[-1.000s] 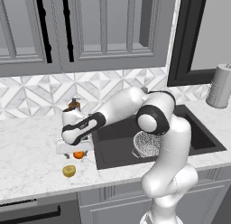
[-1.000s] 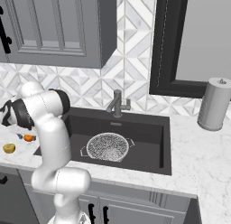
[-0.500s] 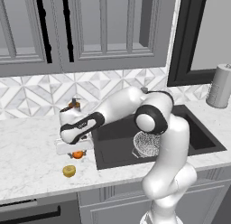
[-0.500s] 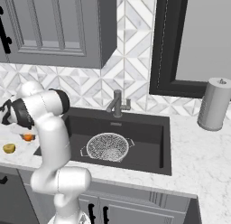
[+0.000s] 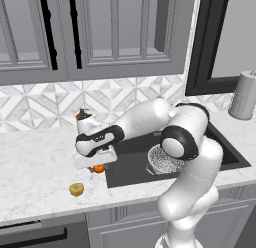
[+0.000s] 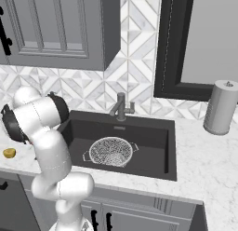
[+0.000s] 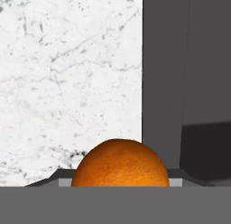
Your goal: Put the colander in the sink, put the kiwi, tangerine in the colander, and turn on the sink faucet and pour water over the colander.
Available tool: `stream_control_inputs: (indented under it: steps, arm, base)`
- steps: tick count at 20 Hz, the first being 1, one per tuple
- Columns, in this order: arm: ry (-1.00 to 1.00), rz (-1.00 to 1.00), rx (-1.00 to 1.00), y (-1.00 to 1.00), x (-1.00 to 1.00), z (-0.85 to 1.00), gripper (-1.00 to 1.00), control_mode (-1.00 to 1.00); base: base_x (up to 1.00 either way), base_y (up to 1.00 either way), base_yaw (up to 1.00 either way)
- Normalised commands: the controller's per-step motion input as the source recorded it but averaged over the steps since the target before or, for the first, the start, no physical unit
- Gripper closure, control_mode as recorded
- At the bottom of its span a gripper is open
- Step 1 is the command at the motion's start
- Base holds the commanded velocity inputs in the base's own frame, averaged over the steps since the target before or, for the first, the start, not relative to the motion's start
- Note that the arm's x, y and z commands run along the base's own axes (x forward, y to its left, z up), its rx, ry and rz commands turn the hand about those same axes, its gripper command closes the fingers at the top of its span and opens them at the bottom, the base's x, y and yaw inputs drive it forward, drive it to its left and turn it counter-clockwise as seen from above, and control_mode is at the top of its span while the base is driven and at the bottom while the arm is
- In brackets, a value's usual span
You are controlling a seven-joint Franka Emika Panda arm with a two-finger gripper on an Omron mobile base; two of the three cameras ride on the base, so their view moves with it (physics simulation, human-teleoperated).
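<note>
The white marble worktop [image 5: 35, 167] carries a dark sink [image 6: 153, 137], a rectangle with its long axis running along the wall. A short grey faucet [image 6: 121, 105] stands at the basin's back rim, at 12 o'clock from the colander [image 6: 110, 151]. The colander sits upright on the sink floor, rim up, its thin wire handles pointing out to 3 and 9 o'clock in the right base view; in the left base view the arm's elbow covers part of it. The tool [image 5: 96, 162] hangs low over the worktop just beside the sink's left edge, closed part way round the tangerine [image 5: 99, 168], which peeks out beneath it. In the hand view the tangerine sits at 6 o'clock, its lower half cut off; the fingertips themselves cannot be made out. The kiwi [image 5: 76, 189] lies free on the worktop near the front edge, at about 7 o'clock from the tangerine.
</note>
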Motion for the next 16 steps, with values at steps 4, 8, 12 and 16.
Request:
stream_control_inputs:
  steps: [4, 8, 12, 16]
  arm:
    - [-0.04, 0.02, 0.10, -0.83, -0.36, 0.30, 1.00, -1.00]
    - [0.00, 0.05, 0.11, -0.90, -0.28, 0.28, 1.00, -1.00]
    - [0.00, 0.05, 0.13, -0.96, -0.20, 0.22, 1.00, -1.00]
    - [0.00, 0.07, 0.15, -0.98, -0.13, 0.13, 1.00, -1.00]
  base:
    - [0.00, 0.00, 0.00]
    - [0.00, 0.00, 0.00]
    - [0.00, 0.00, 0.00]
    - [0.00, 0.00, 0.00]
